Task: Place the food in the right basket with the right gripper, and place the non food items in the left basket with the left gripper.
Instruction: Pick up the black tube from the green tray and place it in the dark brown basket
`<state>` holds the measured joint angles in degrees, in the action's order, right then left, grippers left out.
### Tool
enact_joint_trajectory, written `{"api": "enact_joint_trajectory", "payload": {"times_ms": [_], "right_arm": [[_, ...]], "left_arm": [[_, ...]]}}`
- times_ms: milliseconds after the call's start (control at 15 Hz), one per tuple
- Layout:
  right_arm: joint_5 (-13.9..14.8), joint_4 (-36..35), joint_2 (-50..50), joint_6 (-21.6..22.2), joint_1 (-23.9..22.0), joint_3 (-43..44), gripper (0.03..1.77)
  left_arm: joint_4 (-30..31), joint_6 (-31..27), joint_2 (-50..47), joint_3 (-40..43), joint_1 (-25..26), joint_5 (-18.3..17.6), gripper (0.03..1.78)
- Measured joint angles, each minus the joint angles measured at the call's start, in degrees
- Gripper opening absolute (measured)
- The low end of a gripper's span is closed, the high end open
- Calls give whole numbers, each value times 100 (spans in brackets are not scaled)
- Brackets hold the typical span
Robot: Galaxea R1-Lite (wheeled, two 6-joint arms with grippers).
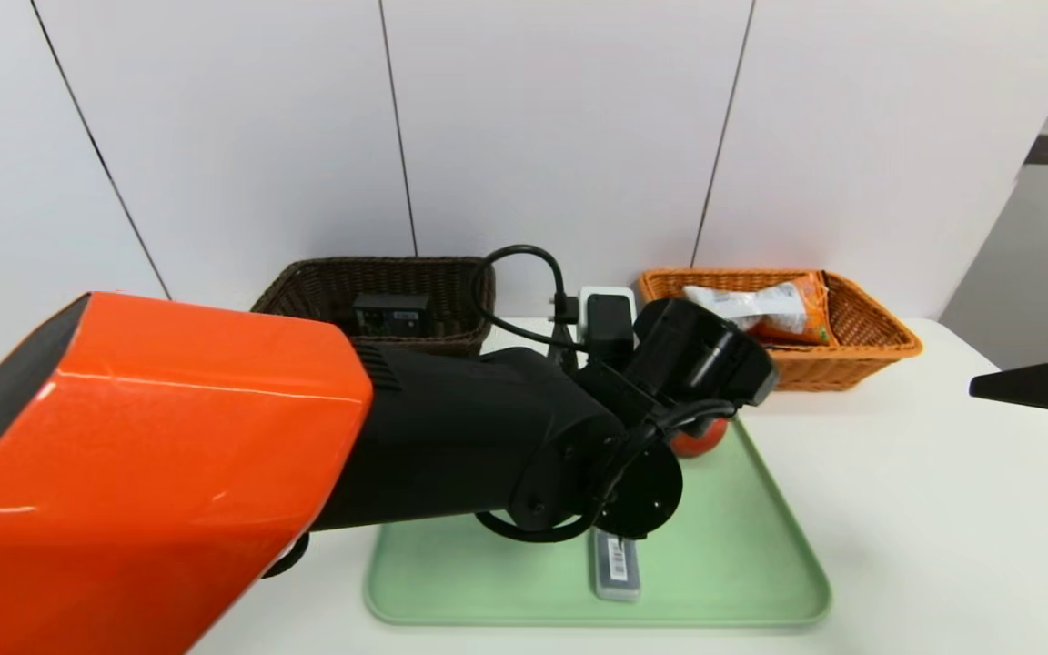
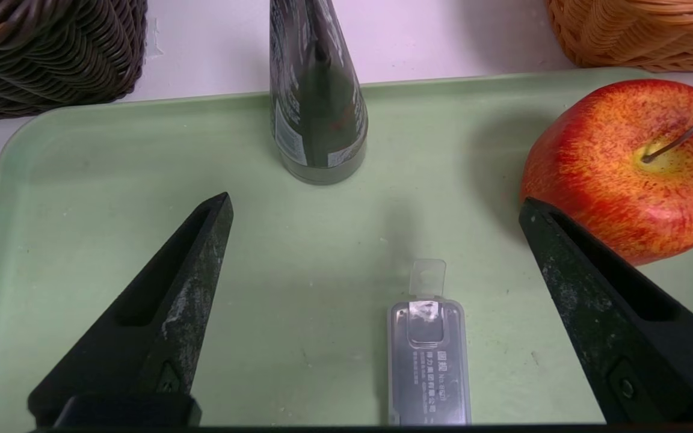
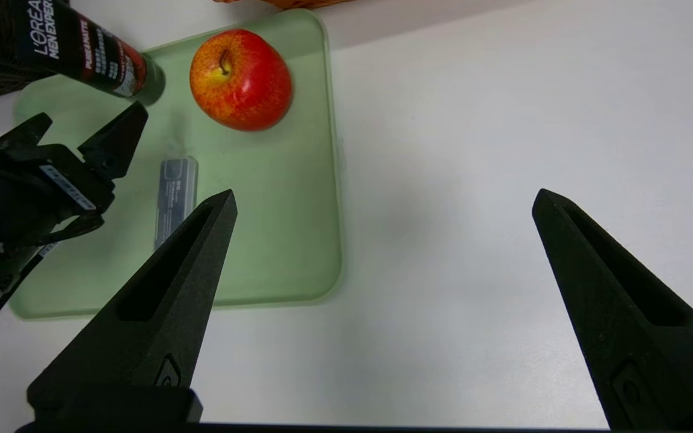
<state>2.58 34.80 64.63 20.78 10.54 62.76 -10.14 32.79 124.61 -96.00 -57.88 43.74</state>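
- Jaws of the black left gripper with pointed, flat-sided fingers (image 2: pixel 376 204) stand wide apart with nothing between them, above the tray; two fingers, their dark inner faces scuffed with pale marks.
- One slim, grey, rectangular case of smooth, see-through plastic (image 2: pixel 429 373), with a clear hanging tab and white print, lies flat on the tray below the left gripper.
- One glossy black conical tube (image 2: pixel 322 102) with white and red lettering stands on its wide end near the tray's back edge.
- One round red apple (image 2: pixel 635 174), streaked yellow, with a thin brown stem, sits on the tray near its back right corner, the orange basket close behind.
- One pale green tray (image 1: pixel 715 546), smooth and shallow, with rounded corners and a low raised rim, carries these three things.
- Two woven wicker baskets stand behind the tray, both rectangular with flared rims: one dark brown (image 1: pixel 397 259) at left, one orange-tan (image 1: pixel 815 368) at right.
- One black, boxy item (image 1: pixel 392 314) with small pale print lies in the dark basket.
- One crinkled, orange-edged snack packet with a white panel (image 1: pixel 779 307) rests in the orange-tan basket.
- One black right gripper with two tapered fingers (image 3: pixel 385 192) hangs over the smooth white table (image 1: pixel 924 509), right of the tray, its jaws wide apart and holding nothing.
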Motion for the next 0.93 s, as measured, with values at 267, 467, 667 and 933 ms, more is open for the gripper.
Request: {"api": "enact_joint_trajectory", "payload": {"times_ms": [267, 467, 667, 933], "right_arm": [[-44, -2, -13, -9, -2, -13, 169], [-144, -110, -17, -9, -2, -59, 170], [-157, -422, -20, -17, -2, -212, 170], [-160, -488, -11, -21, 1, -276, 170]], "left_arm": [[276, -50, 138, 2, 20, 57, 169], [612, -127, 226, 2, 89, 72, 169], [847, -173, 336, 2, 177, 72, 169], [1012, -322, 463, 2, 257, 122, 169]]}}
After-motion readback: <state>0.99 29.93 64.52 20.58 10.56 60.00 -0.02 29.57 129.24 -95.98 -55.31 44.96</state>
